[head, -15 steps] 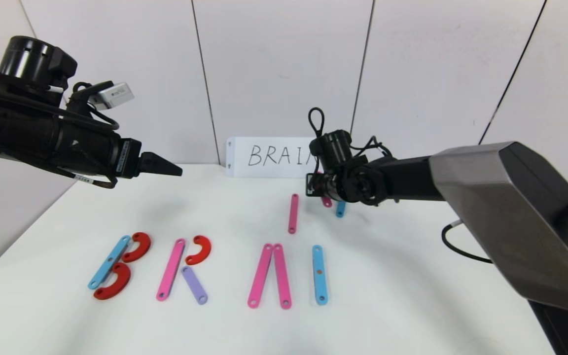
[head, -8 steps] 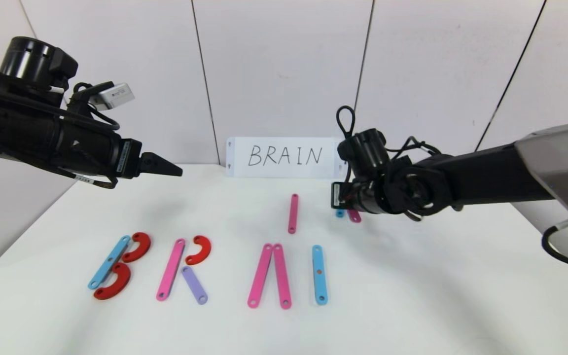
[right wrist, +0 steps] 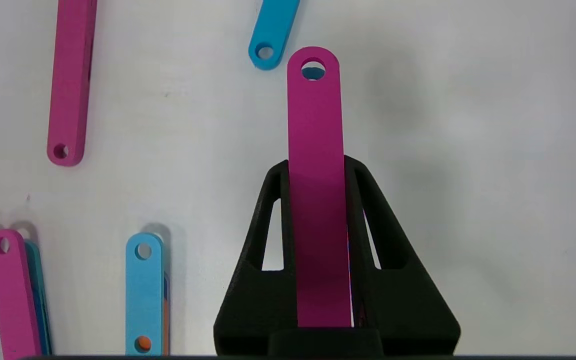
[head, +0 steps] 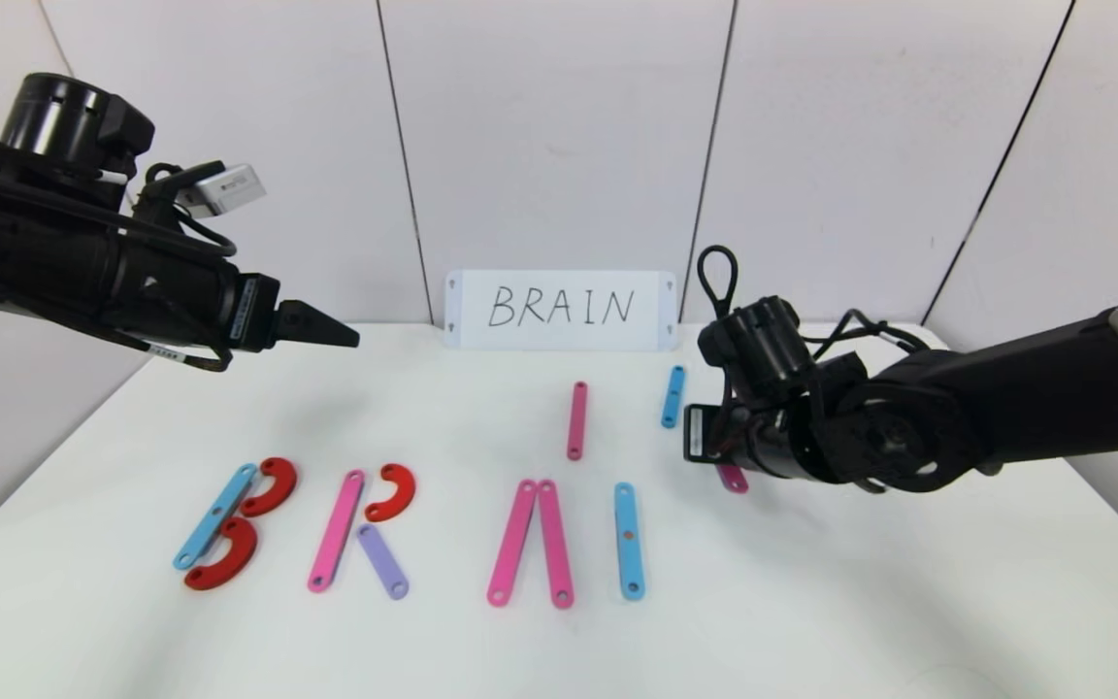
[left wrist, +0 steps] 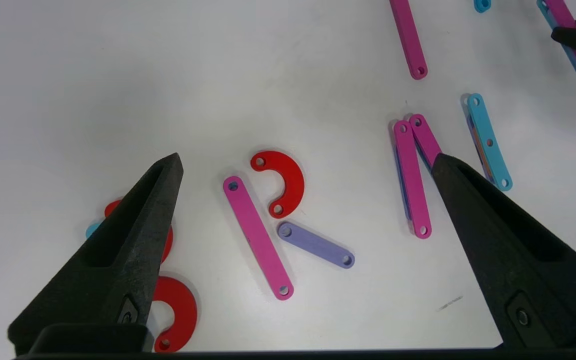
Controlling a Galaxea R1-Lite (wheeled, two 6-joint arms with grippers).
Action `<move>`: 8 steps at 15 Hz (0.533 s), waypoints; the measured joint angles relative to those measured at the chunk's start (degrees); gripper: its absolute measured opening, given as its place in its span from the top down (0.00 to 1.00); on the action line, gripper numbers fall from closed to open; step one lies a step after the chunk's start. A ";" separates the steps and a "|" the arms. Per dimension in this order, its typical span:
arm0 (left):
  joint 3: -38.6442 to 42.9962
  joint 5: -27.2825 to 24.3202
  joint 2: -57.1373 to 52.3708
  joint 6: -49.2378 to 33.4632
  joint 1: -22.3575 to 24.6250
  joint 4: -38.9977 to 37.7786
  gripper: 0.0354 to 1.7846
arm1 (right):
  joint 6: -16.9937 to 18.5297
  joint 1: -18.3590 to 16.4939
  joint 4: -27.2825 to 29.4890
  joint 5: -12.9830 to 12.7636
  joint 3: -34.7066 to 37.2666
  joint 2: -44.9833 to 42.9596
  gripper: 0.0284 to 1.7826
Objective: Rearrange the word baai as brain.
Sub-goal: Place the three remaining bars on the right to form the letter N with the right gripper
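Right gripper (right wrist: 318, 200) — matte black jaws pinching a flat, holed pink strip (right wrist: 314, 125); left gripper (left wrist: 308, 165) spread wide.

White card (head: 560, 310): handwritten "BRAIN".

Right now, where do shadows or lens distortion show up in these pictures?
Head view: wall seams bow outward, and a soft shadow lies under the right gripper. Right wrist view: the held long pink holed strip casts a blurred shadow on the white table.
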 joint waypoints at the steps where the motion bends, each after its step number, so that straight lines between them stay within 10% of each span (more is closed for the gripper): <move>1: 0.00 -0.02 0.06 0.00 0.00 0.00 0.03 | 0.00 0.30 -0.63 0.02 0.96 -0.06 0.84; 8: -0.02 -0.05 0.33 0.02 0.00 0.05 0.03 | 2.27 3.78 -1.35 0.07 5.24 1.12 0.84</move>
